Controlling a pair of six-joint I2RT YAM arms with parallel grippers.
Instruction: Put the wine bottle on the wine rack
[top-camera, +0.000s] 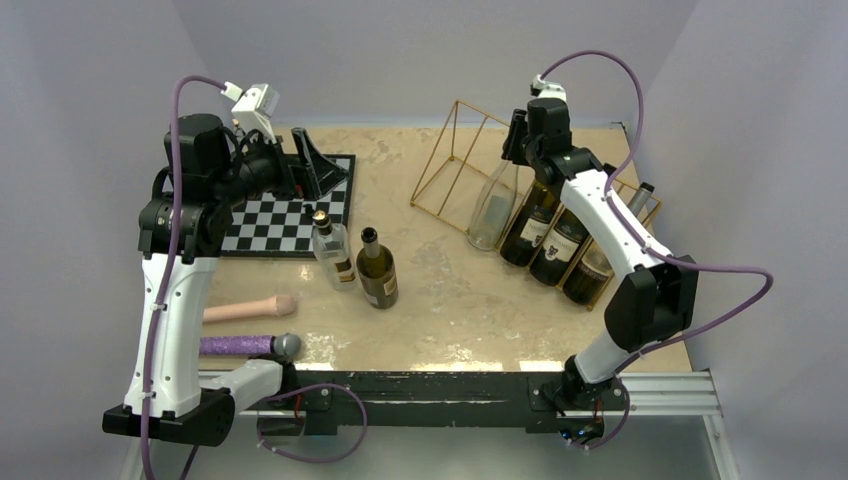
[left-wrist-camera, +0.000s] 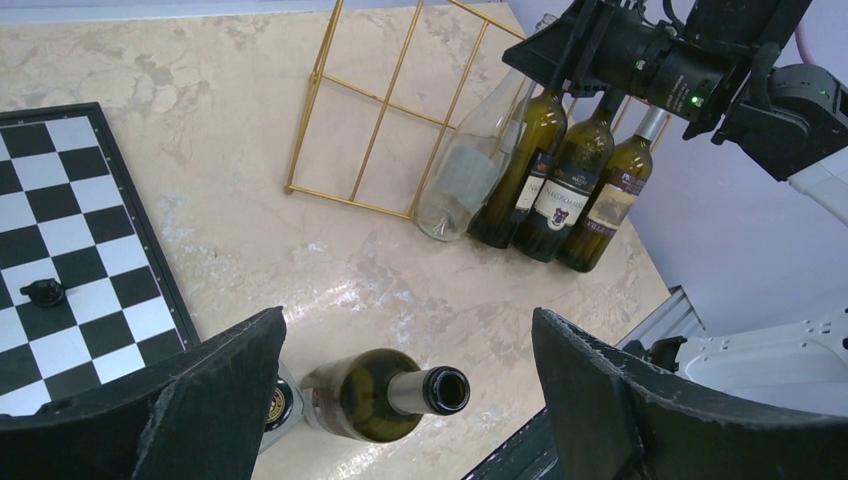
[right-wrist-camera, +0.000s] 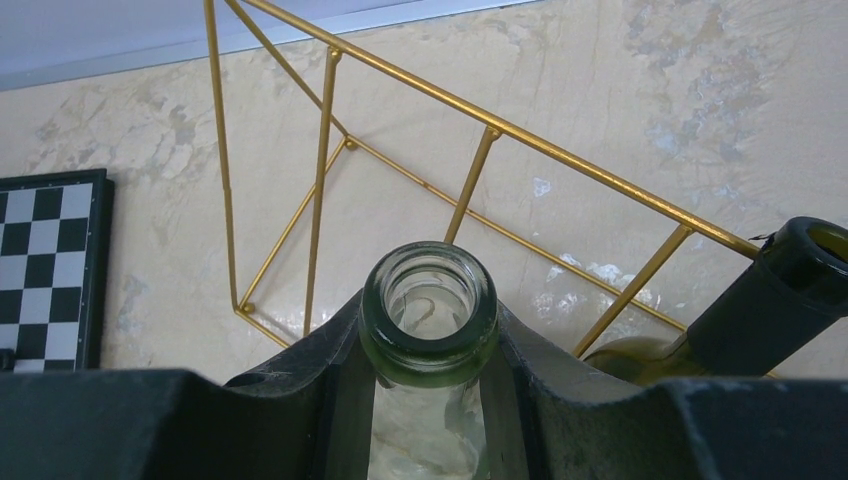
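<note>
Clear, empty wine bottle (top-camera: 493, 205), uncorked, leaning slanted against wine rack (top-camera: 434, 152), mouth upward, base low at front bar, neck clamped in right pincer (right-wrist-camera: 430, 370). Thin gold wire rack, prism-shaped, standing on tabletop (top-camera: 440, 290), far right part.

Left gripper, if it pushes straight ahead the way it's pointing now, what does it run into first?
Probably the wine rack or the clear bottle at it: they lie across the table, the way the left gripper points. Depth is unclear, so it might pass over the rack and reach the right gripper instead.
</note>
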